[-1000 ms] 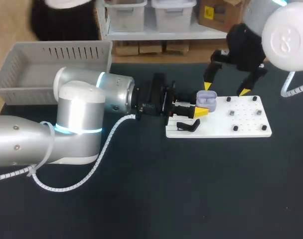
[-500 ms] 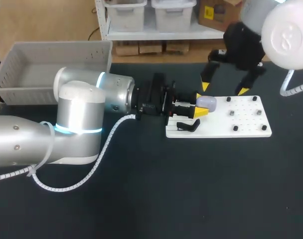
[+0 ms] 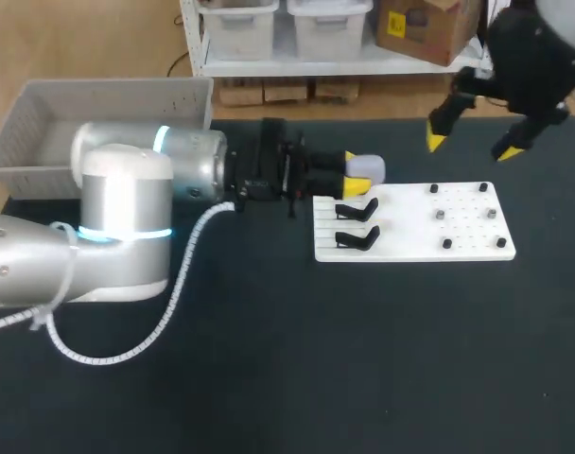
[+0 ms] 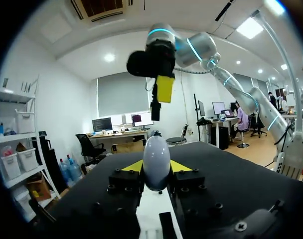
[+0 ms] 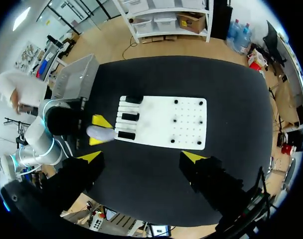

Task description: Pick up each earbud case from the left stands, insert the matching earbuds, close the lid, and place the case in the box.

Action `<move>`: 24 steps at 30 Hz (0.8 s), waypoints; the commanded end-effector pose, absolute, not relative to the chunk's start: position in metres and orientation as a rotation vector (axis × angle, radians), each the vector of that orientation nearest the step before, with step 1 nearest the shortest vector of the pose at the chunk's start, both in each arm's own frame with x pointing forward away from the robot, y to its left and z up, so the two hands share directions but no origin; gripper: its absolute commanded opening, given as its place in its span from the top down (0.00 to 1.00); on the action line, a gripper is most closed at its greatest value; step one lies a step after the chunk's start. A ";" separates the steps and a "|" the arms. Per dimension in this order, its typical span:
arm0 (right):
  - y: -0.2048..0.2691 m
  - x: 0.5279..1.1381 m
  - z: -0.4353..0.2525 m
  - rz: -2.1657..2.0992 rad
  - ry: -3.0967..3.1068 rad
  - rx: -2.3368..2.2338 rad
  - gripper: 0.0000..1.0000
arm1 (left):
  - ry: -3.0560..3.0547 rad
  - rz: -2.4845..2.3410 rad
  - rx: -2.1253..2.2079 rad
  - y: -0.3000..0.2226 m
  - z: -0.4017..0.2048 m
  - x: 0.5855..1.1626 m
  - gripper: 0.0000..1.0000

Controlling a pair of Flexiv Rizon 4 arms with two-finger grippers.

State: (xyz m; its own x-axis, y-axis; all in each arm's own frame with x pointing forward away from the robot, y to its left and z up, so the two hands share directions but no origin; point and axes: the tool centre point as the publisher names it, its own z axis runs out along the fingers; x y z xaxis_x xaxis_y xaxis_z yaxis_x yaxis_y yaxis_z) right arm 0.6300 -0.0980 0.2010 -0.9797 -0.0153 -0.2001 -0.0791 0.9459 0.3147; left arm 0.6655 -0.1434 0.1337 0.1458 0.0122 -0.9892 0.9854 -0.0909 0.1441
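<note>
Pinching the pale lilac, egg-smooth plastic earbud case (image 3: 366, 168) from two sides, my left gripper (image 3: 356, 176) holds it, lid shut, above the black table (image 3: 363, 359), just off the far left corner of the flat white pegged board (image 3: 410, 241). The risk, as I judge it, is the rounded shell squirting from so small a grip on a fast swing. It could also clip the wall of the grey slatted plastic box (image 3: 108, 87) beyond my arm. My right gripper (image 3: 472, 147), fingers spread wide and empty, hangs well apart, leaving open room.

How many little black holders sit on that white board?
3, in a row at one end of the white board: far holder, middle holder, near holder. The head view shows two; the third is hidden there.
</note>
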 end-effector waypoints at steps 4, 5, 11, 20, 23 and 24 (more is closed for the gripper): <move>-0.114 0.608 0.208 0.490 2.777 -0.029 0.00 | 1.135 -0.969 1.285 -0.085 0.168 0.671 1.00; -0.114 0.608 0.208 0.490 2.777 -0.029 0.00 | 1.138 -0.948 1.277 -0.079 0.171 0.675 1.00; -0.114 0.608 0.208 0.490 2.777 -0.029 0.00 | 1.129 -0.805 1.233 -0.044 0.201 0.703 1.00; -0.114 0.608 0.208 0.490 2.777 -0.029 0.00 | 1.083 -0.727 1.248 -0.053 0.219 0.752 1.00; -0.114 0.608 0.208 0.490 2.777 -0.029 0.00 | 1.087 -0.711 1.221 -0.058 0.219 0.769 1.00; -0.114 0.608 0.208 0.490 2.777 -0.029 0.00 | 1.088 -0.704 1.208 -0.057 0.219 0.773 1.00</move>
State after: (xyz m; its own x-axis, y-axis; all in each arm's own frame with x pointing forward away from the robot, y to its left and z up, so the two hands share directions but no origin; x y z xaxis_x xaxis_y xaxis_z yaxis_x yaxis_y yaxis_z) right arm 0.6104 -0.1137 0.2081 -0.9510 0.0308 -0.3077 -0.0767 0.9405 0.3311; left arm 0.7550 -0.0412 0.2241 0.3509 0.1247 -0.9281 0.9008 0.2259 0.3710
